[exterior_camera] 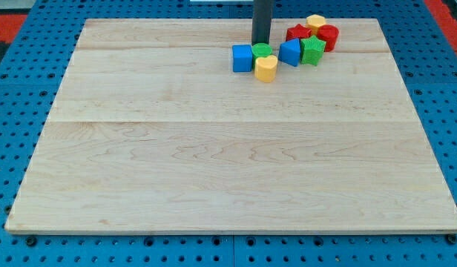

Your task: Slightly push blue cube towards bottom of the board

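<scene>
The blue cube (pixel 242 58) sits near the top middle of the wooden board (pixel 214 163), at the left end of a cluster of blocks. My tip (pixel 260 42) is just above and to the right of the blue cube, close behind a green round block (pixel 262 50). A yellow block (pixel 266 68) lies right of the blue cube and a little below it, touching the green one.
Right of these lie a second blue block (pixel 290 52), a green star-like block (pixel 312 50), a red star-like block (pixel 297 33), a red round block (pixel 329 36) and a yellow block (pixel 315 21) by the board's top edge.
</scene>
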Controlling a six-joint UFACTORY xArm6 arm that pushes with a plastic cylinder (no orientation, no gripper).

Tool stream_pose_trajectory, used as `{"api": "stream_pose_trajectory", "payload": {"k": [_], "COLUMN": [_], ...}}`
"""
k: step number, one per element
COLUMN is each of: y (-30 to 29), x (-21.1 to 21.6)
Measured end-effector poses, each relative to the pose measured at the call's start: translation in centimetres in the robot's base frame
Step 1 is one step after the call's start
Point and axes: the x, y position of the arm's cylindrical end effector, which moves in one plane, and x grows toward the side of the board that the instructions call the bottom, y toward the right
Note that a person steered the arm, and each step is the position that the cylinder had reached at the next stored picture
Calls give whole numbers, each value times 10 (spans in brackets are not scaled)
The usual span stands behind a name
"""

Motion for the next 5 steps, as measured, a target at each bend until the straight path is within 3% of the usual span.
{"api": "stream_pose_trajectory", "payload": {"k": [1, 3, 5], "y": [0, 24, -59], "x": [14, -5, 2]}}
